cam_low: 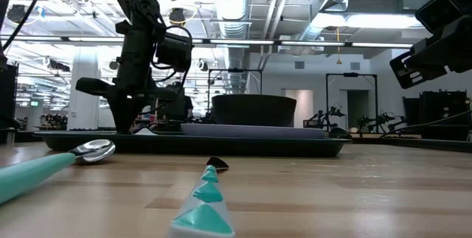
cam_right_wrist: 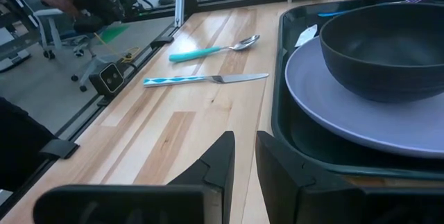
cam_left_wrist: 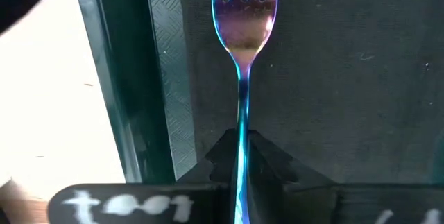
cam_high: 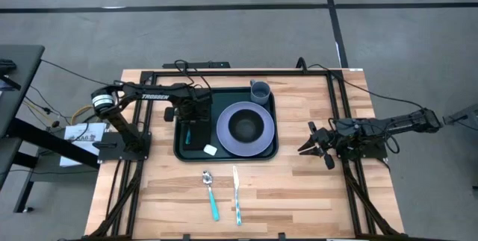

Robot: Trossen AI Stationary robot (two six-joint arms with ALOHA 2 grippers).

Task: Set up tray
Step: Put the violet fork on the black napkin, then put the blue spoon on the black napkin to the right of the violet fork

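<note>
Iridescent fork (cam_left_wrist: 243, 57), handle hidden between left pincer (cam_left_wrist: 241, 156) fingers

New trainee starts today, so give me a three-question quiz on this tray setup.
1. True or false: the bowl sits on the plate.
2. What does the left gripper hold: A fork, B spoon, C knife?
3. Which two utensils lie on the table, outside the tray?

Key: 1 true; 2 A; 3 spoon and knife.
</note>
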